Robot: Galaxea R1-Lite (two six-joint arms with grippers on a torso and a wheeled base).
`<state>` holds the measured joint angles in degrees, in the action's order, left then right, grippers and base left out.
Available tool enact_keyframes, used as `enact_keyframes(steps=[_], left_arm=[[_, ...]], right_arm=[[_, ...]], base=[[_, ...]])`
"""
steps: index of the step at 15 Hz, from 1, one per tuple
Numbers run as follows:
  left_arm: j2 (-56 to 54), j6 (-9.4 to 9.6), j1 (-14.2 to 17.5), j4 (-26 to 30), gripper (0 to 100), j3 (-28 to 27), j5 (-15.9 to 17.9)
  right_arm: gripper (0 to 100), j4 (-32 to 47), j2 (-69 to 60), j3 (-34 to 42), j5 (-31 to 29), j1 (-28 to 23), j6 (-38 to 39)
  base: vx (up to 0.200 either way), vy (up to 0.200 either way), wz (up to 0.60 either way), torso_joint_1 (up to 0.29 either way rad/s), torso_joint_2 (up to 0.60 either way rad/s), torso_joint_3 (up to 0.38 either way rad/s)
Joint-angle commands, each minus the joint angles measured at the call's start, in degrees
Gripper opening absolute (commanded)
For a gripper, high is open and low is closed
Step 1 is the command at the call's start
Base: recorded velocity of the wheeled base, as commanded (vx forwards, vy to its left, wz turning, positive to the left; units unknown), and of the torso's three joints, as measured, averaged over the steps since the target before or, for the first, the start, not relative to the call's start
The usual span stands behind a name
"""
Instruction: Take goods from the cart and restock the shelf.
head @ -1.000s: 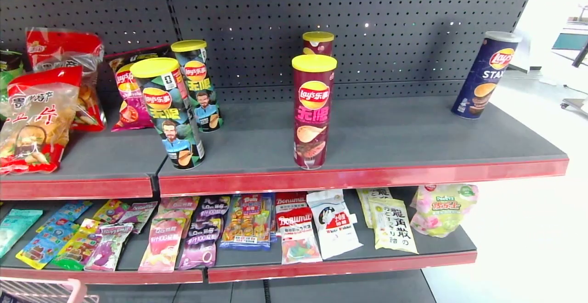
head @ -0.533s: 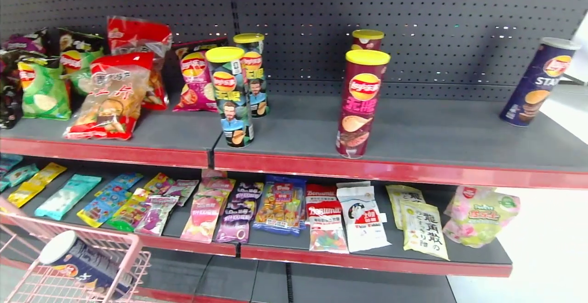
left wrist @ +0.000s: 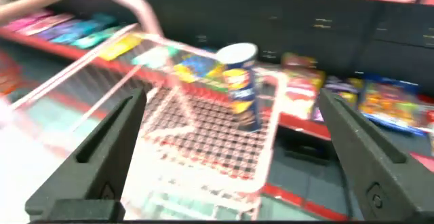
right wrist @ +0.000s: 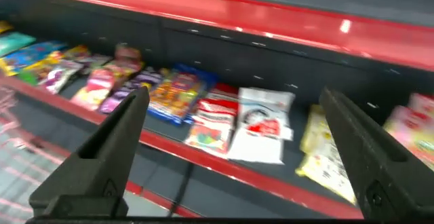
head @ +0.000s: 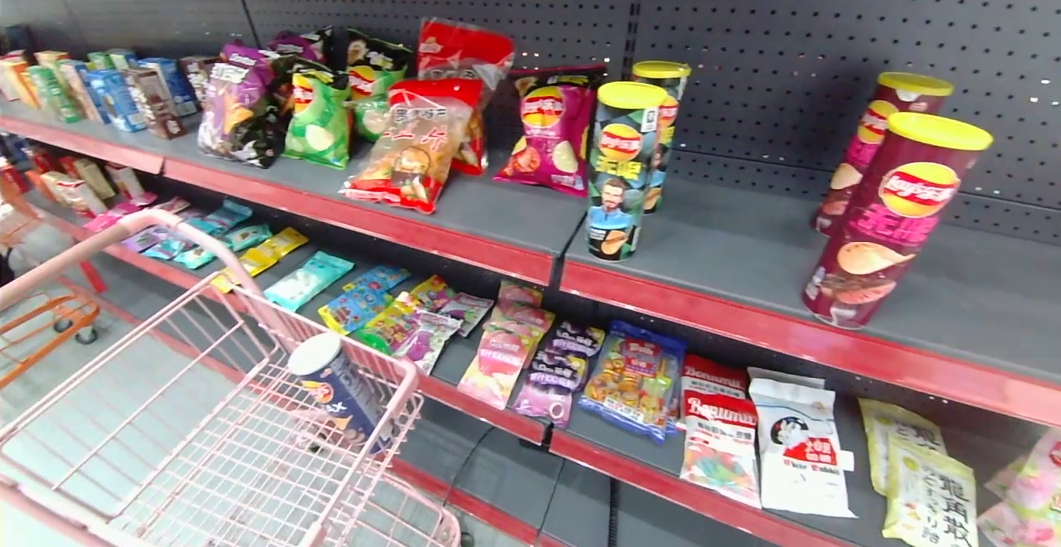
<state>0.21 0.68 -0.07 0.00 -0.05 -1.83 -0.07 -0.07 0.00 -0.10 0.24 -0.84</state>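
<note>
Head overlooks the shelf [head: 713, 323]; both wrists face its lower tier [right wrist: 271, 178].

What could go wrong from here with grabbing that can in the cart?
The blue can sits in the pink cart's wire corner, so the left gripper's open fingers might snag the wire or tip it. On the shelf, the maroon can stands near the front edge; a bump could topple it.

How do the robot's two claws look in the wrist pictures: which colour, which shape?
The left claw has two matt black fingers. They are flat and angular, each narrowing to a blunt tip, with a long shallow recess along the face. The right claw looks the same.
</note>
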Motion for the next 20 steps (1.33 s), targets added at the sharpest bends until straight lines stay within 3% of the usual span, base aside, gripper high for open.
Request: enact_keyframes(steps=[1,3,9,20], left_arm=[[0.0,0.02,0.0,0.0,100,0.0,0.0],[0.0,0.02,0.0,0.0,100,0.0,0.0],[0.0,-0.07,0.0,0.0,100,0.0,0.0],[0.0,-0.16,0.0,0.0,100,0.0,0.0]], right_arm=[[100,0.0,0.1,0.0,0.0,0.0,0.0],[100,0.0,0.1,0.0,0.0,0.0,0.1],[100,0.0,0.1,0.0,0.0,0.0,0.1],[100,0.0,0.1,0.0,0.0,0.0,0.1]], base=[[0.000,0.000,0.60,0.002,0.00,0.002],[0.000,0.000,0.60,0.002,0.00,0.005],[0.000,0.000,0.00,-0.014,0.04,0.026],[0.000,0.000,0.00,-0.174,0.52,0.339]])
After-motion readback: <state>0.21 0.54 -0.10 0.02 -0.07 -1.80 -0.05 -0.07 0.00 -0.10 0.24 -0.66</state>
